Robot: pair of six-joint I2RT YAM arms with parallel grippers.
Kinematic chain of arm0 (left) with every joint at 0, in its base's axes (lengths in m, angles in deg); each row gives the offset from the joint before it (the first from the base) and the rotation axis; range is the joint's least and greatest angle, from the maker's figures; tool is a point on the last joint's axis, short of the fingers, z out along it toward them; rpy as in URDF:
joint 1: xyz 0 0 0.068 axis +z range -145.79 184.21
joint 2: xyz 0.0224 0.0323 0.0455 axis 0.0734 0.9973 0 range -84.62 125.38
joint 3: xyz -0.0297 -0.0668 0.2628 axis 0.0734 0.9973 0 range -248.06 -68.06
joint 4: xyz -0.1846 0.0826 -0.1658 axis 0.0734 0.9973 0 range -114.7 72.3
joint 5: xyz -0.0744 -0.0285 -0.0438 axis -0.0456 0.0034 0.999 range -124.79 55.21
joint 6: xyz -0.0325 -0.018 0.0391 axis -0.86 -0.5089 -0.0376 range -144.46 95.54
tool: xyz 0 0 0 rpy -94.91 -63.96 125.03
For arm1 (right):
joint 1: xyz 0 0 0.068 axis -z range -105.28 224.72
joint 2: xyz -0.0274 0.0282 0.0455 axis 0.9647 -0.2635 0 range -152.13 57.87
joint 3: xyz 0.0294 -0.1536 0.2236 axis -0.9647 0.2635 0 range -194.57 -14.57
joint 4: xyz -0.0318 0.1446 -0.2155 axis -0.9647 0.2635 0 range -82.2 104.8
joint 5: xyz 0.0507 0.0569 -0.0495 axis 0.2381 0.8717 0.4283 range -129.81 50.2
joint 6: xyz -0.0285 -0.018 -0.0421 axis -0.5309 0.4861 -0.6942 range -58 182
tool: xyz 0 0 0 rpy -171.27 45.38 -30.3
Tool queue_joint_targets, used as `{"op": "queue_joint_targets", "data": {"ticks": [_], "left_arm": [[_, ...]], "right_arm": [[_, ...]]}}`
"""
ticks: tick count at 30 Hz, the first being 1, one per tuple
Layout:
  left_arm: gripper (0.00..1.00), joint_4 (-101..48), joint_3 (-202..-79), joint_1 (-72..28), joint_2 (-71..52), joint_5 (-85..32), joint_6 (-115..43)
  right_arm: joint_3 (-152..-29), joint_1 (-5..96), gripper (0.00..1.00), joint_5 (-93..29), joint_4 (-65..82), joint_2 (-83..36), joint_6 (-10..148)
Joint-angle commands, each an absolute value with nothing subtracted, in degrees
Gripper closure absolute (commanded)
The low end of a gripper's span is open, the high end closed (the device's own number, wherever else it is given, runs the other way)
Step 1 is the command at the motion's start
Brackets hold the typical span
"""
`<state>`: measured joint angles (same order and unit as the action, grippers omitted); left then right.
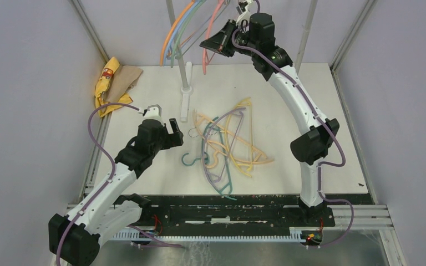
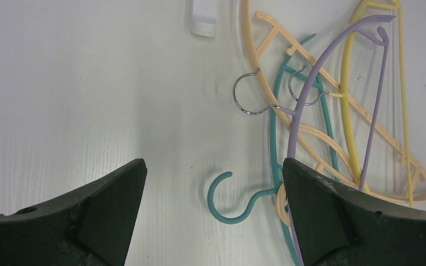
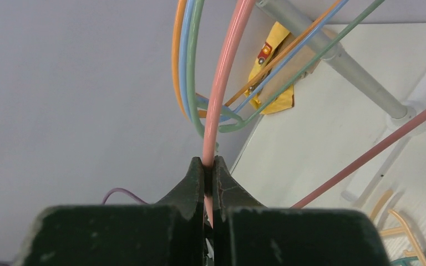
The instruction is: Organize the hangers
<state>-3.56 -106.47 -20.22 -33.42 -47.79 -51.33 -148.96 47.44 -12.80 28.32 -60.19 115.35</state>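
Black jaws of the left gripper [image 2: 213,166] are seen spread fully apart, with nothing held and nothing touched. It is poised above the tabletop [image 1: 266,100] left of its middle, just beside the left fringe of the heap of hangers [image 1: 230,147]. In the wrist view the open hook of the teal hanger [image 2: 209,197] is framed between the two fingers, nearer the right one. Its neck runs rightward under that finger, and its long body stretches away ahead of the gripper, crossed by purple, peach and yellow hangers.

The heap itself is spread over the middle of the tabletop, reaching toward the near edge. The left arm is judged much the nearer to it. A descent onto the hook or neck, across the thin rod, seems to be what a pick would call for.

Farther right and toward the far edge, the grey rack pole [image 1: 176,39] is planted. Orange, blue and green hung hangers [image 1: 172,36] are draped from above it.

Toward the far side, raised well apart from the heap, the right gripper [image 3: 205,163] is clamped tight on the pink hanger [image 3: 227,72]. The pink rod passes straight up between the pressed fingertips, close beside the hung ones. Whether its hook is already seated on the rack cannot be told.
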Motion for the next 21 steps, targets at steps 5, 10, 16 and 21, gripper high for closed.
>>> {"op": "queue_joint_targets", "data": {"ticks": [5, 10, 16, 21], "left_arm": [[0.01, -5.2, -106.8, -19.8, -34.3, -48.0, -51.2], [0.01, -5.2, -107.0, -19.8, -34.2, -47.9, -51.3], [0.01, -5.3, -107.0, -19.9, -34.2, -48.0, -51.3], [0.01, -5.5, -107.1, -19.8, -33.8, -47.9, -51.4]], "right_arm": [[-151.0, 45.2, 0.99, -7.6, 27.9, -62.5, 116.5], [-150.8, 45.1, 0.94, -6.4, 27.8, -63.1, 116.6], [-147.2, 45.3, 0.64, -8.3, 27.7, -59.3, 113.1], [-140.0, 45.9, 0.35, -11.4, 26.5, -52.8, 108.8]]}}
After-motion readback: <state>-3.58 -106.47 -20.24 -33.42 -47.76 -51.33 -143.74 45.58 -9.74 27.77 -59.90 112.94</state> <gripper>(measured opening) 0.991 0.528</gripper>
